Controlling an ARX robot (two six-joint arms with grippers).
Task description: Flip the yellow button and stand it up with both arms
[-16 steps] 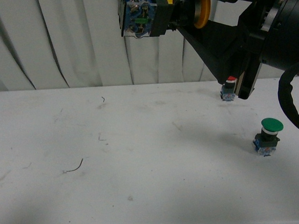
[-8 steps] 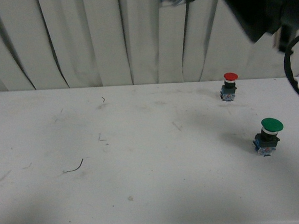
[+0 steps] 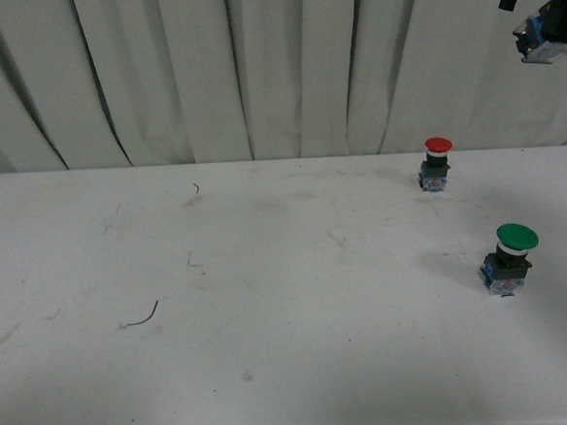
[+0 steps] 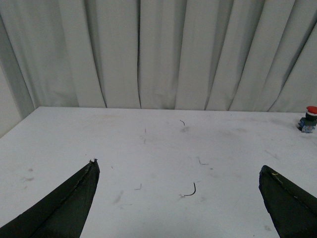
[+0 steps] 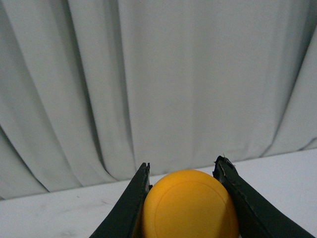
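My right gripper (image 5: 184, 166) is shut on the yellow button (image 5: 188, 206); its round yellow-orange cap fills the space between the two black fingers in the right wrist view. In the front view only a black part of the right arm with a blue-trimmed block (image 3: 545, 21) shows at the upper right edge, high above the table. My left gripper (image 4: 181, 168) is open and empty, its two black fingertips wide apart over the white table (image 4: 148, 148). The left arm is not in the front view.
A red-capped button (image 3: 438, 163) stands upright at the back right of the table and also shows in the left wrist view (image 4: 309, 118). A larger green-capped button (image 3: 509, 257) stands upright nearer on the right. A grey curtain (image 3: 206, 72) hangs behind the table.
My right arm has risen and swung away to the right with the yellow button, leaving the middle top of the front view. The red button is uncovered.
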